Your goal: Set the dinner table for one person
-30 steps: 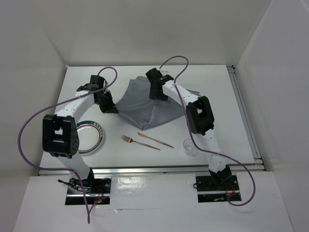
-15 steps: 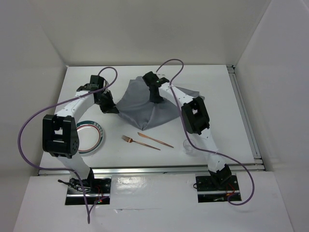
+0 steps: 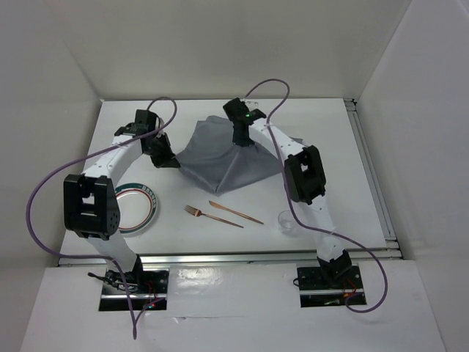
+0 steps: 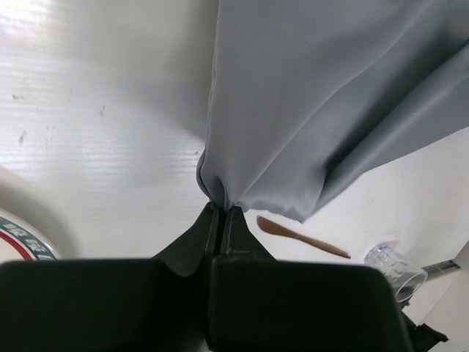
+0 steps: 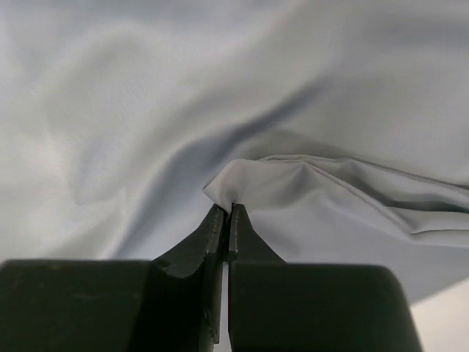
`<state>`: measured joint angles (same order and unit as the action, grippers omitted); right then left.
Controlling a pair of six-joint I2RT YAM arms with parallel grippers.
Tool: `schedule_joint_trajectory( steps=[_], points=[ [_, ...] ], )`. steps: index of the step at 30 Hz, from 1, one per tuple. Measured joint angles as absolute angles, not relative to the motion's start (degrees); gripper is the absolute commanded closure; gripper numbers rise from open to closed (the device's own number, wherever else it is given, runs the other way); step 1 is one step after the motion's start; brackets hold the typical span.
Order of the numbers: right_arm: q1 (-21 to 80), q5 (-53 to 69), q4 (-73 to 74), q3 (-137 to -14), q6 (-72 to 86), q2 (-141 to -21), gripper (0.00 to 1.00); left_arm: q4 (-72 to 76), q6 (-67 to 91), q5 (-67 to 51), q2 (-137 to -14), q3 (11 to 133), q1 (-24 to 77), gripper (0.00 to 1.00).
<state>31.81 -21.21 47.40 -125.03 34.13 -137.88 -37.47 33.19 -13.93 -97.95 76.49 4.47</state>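
Note:
A grey cloth (image 3: 220,165) lies rumpled on the white dinner table (image 3: 333,147), pulled up between my two grippers. My left gripper (image 3: 176,163) is shut on the cloth's left corner; in the left wrist view the jaws (image 4: 221,207) pinch a gathered edge of the cloth (image 4: 308,95). My right gripper (image 3: 240,143) is shut on a raised fold near the cloth's top middle. In the right wrist view the gripper (image 5: 229,209) holds a small peak of the cloth (image 5: 146,110), which fills the frame.
A white plate (image 3: 146,199) with a red and green rim sits at the front left, partly under my left arm. A copper fork (image 3: 211,216) and knife (image 3: 235,213) lie in front of the cloth. A clear glass (image 3: 288,221) stands at the front right.
My right gripper has closed on a fold of the cloth and risen slightly. The cloth's right side has drawn in. My left gripper has kept its hold.

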Motion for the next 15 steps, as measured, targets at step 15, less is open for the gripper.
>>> schedule_joint_trajectory(
  steps=[15],
  points=[
    [11.1,-3.3,31.9,-138.7,28.0,-125.5,1.0,-42.8,34.9,-20.7,-119.8,128.2,1.3,1.0]
  ],
)
